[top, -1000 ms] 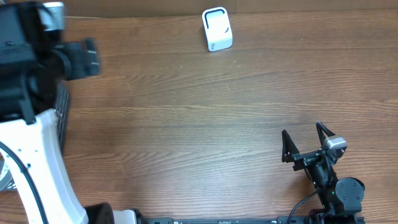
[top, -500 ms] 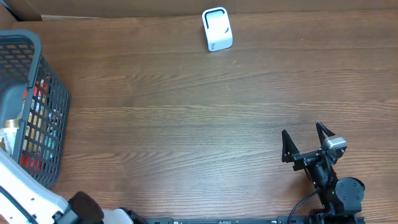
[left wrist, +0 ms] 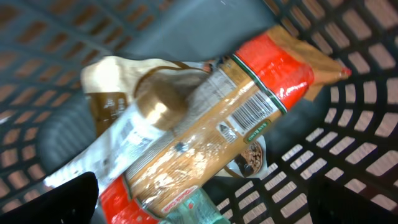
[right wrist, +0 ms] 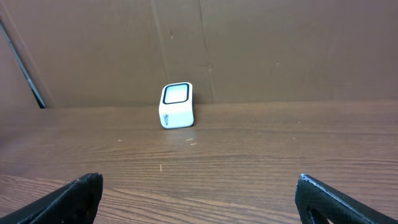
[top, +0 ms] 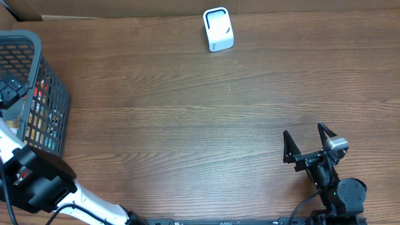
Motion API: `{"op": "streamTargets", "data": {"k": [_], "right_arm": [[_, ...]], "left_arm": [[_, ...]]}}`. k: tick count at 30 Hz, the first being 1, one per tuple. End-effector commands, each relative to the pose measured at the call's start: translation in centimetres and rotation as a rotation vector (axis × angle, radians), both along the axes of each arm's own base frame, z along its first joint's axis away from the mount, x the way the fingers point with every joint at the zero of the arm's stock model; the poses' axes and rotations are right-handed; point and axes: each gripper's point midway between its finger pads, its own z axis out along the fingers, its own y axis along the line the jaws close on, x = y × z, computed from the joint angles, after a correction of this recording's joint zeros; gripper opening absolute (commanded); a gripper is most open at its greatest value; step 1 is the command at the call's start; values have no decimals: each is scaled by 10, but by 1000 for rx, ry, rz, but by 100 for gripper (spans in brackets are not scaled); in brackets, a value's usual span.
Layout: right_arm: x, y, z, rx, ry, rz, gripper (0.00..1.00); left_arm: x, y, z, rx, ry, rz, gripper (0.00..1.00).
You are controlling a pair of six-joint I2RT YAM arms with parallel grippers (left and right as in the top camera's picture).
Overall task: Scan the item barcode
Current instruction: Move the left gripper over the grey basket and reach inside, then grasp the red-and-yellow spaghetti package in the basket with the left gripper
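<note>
Jaws of the left gripper (left wrist: 208,200) stand wide and empty above the contents of the dark grey plastic mesh basket (top: 59,106), which sits at the left edge of the brown wood-grain surface (top: 187,125). I judge the spread is meant to let them drop around a packet. Directly below lies the task's thing, an orange-and-red clear plastic packet (left wrist: 205,143). It is slanted across the heap with its black-and-white barcode (left wrist: 250,114) facing up, which should make it easy to present. The right gripper (top: 306,142) also has its jaws wide and empty, and it is parked at the near right, well apart from everything, probably to leave room. One small white boxy scanner (top: 218,29) stands at the far edge, its window turned toward the arms. Count: one basket, one scanner, two grippers, and at least two packets, the orange one and a white-and-brown packet (left wrist: 115,93), plus a green corner (left wrist: 194,210) of perhaps a third.
</note>
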Motion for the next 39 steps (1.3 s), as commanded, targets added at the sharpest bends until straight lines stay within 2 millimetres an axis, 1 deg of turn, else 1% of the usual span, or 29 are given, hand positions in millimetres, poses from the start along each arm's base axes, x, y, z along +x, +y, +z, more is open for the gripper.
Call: {"op": "streamTargets", "data": {"k": [1,3,5,11,15,19,22,23,25,26,27,29,30,31,32,33,34,37,39], "right_arm": [[0,0,-2,3,-3,-2,100],[0,0,-2,3,-3,-2,100],[0,0,-2,3,-3,-2,100],[0,0,-2,3,-3,-2,100],[0,0,-2,3,-3,-2,100],[0,0,-2,3,-3,-2,100],[0,0,-2,3,-3,-2,100],[0,0,-2,3,-3,-2,100],[0,0,-2,3,-3,-2,100],[0,0,-2,3,-3,-2,100],[0,0,-2,3,-3,-2,100],[0,0,-2,3,-3,-2,100],[0,0,-2,3,-3,-2,100],[0,0,-2,3,-3,-2,100],[0,0,-2,3,-3,-2,100],[0,0,-2,3,-3,-2,100],[0,0,-2,3,-3,-2,100],[0,0,-2,3,-3,-2,100],[0,0,-2,3,-3,-2,100]], "left_arm": [[10,-5,-26,-65,20,-112,98],[16,-12,-37,-107,14,-181,97],[16,-13,-47,-122,29,-201,97],[16,-15,-80,-174,85,-227,96],[18,-13,-93,-185,98,-238,96],[19,-14,-114,-215,127,-251,96],[13,-12,-133,-230,183,-251,96],[9,-11,-142,-238,215,-245,95],[4,-11,-152,-253,244,-239,92],[2,-12,-159,-266,257,-239,88],[2,-12,-160,-269,260,-238,82],[2,-12,-162,-270,263,-238,49],[2,-11,-161,-266,263,-237,38],[2,-11,-159,-263,261,-237,22],[2,-10,-156,-260,258,-237,7],[3,-10,-154,-257,256,-236,4],[4,-10,-149,-251,248,-227,4],[9,-4,-118,-208,201,-194,4],[14,1,-87,-156,147,-171,4]]}}
